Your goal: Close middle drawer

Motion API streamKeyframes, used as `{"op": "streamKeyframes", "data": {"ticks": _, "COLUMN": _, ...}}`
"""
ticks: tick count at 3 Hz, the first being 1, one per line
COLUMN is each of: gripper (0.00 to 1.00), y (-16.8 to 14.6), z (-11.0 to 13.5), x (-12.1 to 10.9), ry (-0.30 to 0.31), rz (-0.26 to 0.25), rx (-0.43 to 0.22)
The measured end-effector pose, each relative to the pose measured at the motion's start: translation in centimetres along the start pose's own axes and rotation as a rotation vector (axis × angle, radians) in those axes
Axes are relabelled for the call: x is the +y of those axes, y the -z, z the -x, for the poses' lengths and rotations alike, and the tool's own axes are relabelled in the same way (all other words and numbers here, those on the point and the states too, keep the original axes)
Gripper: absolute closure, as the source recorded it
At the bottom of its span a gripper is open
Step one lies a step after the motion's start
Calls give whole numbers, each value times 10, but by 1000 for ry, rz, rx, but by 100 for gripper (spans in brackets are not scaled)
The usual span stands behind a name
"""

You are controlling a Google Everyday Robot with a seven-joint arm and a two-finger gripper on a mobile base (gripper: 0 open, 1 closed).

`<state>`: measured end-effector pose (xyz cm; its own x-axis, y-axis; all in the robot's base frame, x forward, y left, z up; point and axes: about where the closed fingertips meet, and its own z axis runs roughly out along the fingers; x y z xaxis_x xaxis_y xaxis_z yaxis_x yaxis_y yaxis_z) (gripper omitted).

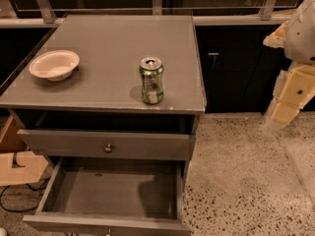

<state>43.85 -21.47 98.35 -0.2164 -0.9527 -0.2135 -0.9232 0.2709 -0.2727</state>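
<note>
Grey middle drawer (110, 193) is pulled far out, interior exposed, with its front panel at the bottom edge of view. Upper drawer (106, 145) is out slightly and overhangs it. Gripper (290, 96) is positioned well right of the cabinet (123, 43), above the floor (246, 171), touching nothing, probably held clear for the approach. It is fully open; nothing is seen gripped. Closing not started: front panel needs a straight push in. Can (151, 80) and bowl (54, 64) on top could be jolted.
</note>
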Motion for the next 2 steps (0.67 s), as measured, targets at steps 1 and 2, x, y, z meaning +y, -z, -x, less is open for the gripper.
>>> {"op": "streamKeyframes", "data": {"ticks": 1, "gripper": 0, "y": 0, "z": 0, "x": 0, "ry": 0, "rz": 0, "rx": 0}}
{"op": "streamKeyframes", "data": {"ticks": 2, "gripper": 20, "y": 0, "z": 0, "x": 0, "ry": 0, "rz": 0, "rx": 0}}
